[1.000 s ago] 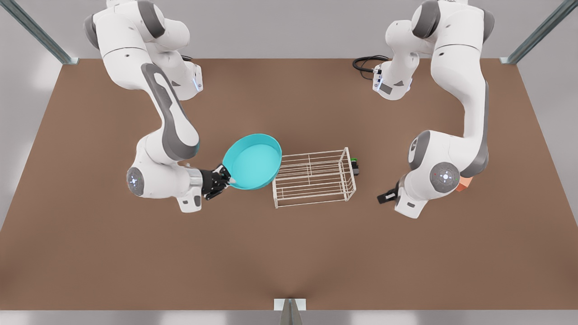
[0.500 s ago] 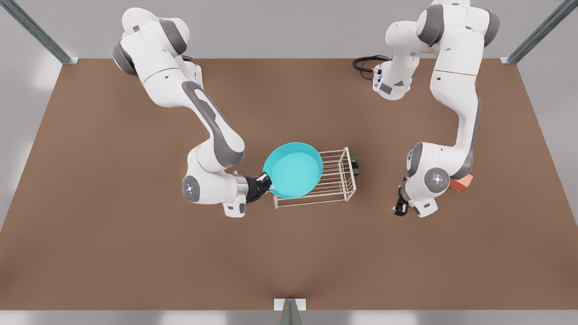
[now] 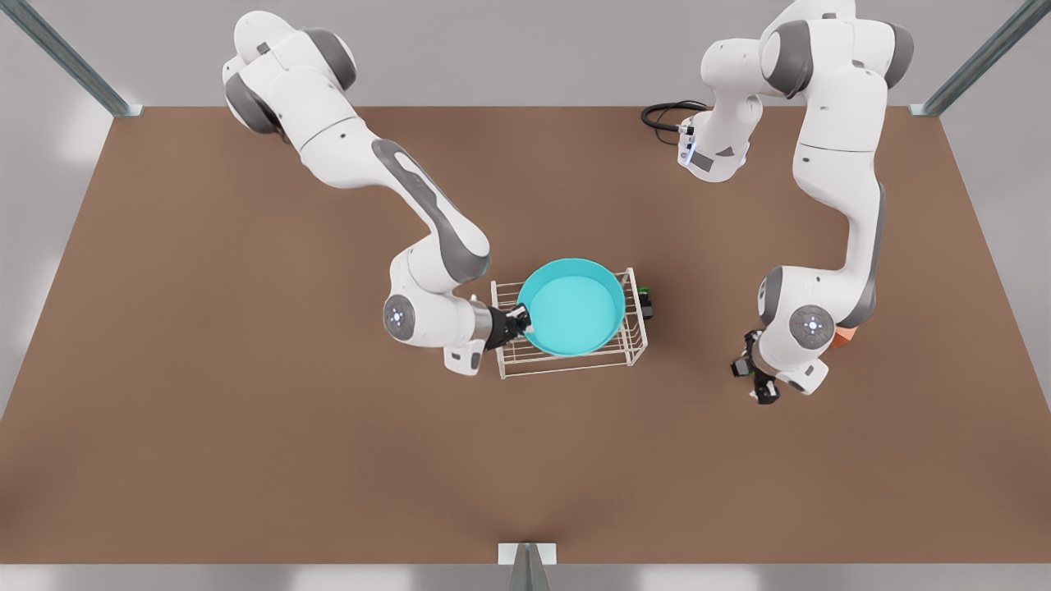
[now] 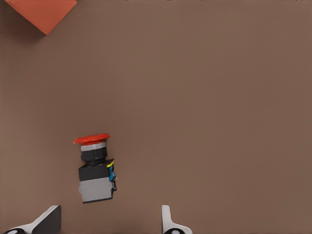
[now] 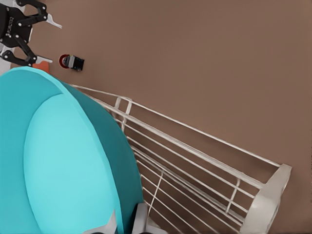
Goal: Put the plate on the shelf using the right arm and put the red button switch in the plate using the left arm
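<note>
The turquoise plate (image 3: pixel 573 306) is over the open grid top of the white wire shelf (image 3: pixel 511 362), toward its end at the front view's right. My right gripper (image 3: pixel 523 324) is shut on the plate's rim; in the right wrist view its fingers (image 5: pixel 140 218) pinch the plate (image 5: pixel 68 165) beside the shelf (image 5: pixel 195 153). I cannot tell whether the plate rests on the bars. The red button switch (image 4: pixel 95 168) lies on its side on the table just ahead of my open left gripper (image 4: pixel 109 212). That gripper (image 3: pixel 755 377) hangs at the front view's right.
A black switch with a green cap (image 3: pixel 646 301) lies against the shelf's end at the front view's right. An orange-red cube (image 3: pixel 844 335) sits behind the left arm's wrist. A black cable (image 3: pixel 665 115) coils at the table's far edge.
My right arm carried the plate toward the front view's right, from beside the shelf to above its top. My left gripper swung toward the table's near edge and turned downward over the red button switch.
</note>
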You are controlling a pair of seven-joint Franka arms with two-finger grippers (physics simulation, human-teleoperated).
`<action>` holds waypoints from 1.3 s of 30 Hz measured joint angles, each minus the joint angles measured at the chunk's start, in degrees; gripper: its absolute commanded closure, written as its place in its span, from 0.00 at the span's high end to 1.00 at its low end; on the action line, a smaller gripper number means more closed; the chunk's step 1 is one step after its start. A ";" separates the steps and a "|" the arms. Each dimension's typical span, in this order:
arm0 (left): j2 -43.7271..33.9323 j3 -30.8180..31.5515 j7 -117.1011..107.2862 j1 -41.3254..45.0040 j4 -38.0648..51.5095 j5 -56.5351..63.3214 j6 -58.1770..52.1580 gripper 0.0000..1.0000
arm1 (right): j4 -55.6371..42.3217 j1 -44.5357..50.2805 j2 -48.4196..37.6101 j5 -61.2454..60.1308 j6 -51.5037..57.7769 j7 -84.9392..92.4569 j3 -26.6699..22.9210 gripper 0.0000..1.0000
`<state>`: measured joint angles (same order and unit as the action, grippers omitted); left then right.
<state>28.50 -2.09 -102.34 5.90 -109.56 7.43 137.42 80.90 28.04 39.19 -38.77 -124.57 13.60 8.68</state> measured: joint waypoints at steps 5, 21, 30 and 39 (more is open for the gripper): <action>0.52 -0.02 -3.08 0.23 -2.60 1.14 1.62 1.00 | 0.38 -0.06 -3.87 0.01 -0.44 -2.94 -0.51 1.00; 3.46 -2.07 -8.81 0.06 -4.66 4.87 8.84 1.00 | 17.37 -2.85 -29.12 37.83 18.24 -1.53 -31.04 1.00; 3.52 -2.13 -10.40 0.32 -6.18 7.48 9.53 1.00 | 15.37 -4.64 -27.36 39.44 22.73 -2.61 -32.01 1.00; 4.11 -2.21 -11.55 0.51 -6.95 8.45 10.35 1.00 | 15.38 -4.73 -27.09 39.52 23.65 -3.26 -32.04 1.00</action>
<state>32.60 -4.30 -113.89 6.42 -116.51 15.88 147.77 96.28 23.30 12.10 0.74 -100.93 10.34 -23.35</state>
